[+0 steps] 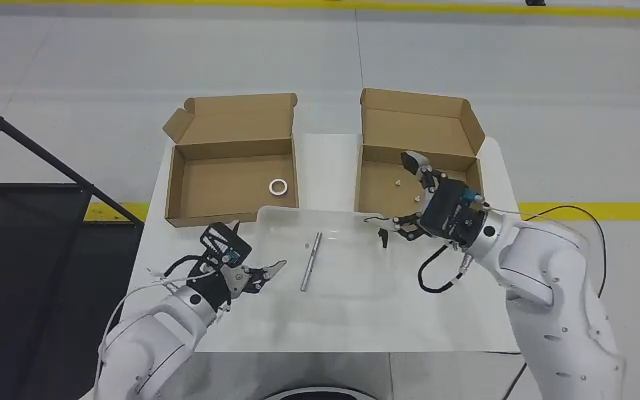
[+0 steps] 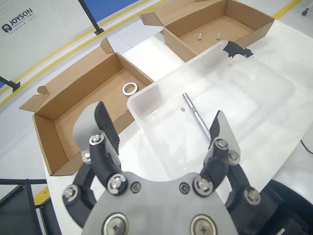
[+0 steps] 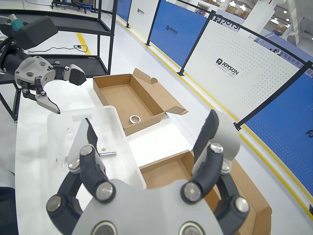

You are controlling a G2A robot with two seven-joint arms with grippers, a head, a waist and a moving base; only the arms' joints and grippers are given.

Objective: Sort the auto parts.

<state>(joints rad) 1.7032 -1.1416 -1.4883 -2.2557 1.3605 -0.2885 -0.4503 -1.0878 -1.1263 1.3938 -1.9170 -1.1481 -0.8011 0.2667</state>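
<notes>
Two boxes (image 1: pixel 215 185) (image 1: pixel 385 190), one tray (image 1: pixel 345 275), one ring (image 1: pixel 278 186), one rod (image 1: pixel 311 261), two bolts (image 2: pixel 199 36) (image 2: pixel 218 36).

White rounded shells are seen on the right arm (image 1: pixel 550 270), lower right, & the left arm (image 1: pixel 150 340), lower left, w/ black cables (image 1: pixel 436 290) looped at the wrists. Left gripper (image 2: pixel 159 110) & right gripper (image 3: pixel 149 116) are built alike: grey plate (image 2: pixel 156 204), black links, silver screws (image 2: pixel 113 183), ribbed black pads (image 2: pixel 105 123).

A white table (image 1: pixel 330 325) fills the frame's centre. A black rack (image 1: pixel 40 260) sits at left, a yellow floor line (image 1: pixel 620 211) at right. Pegboard panels (image 3: pixel 225 50) stand behind.
</notes>
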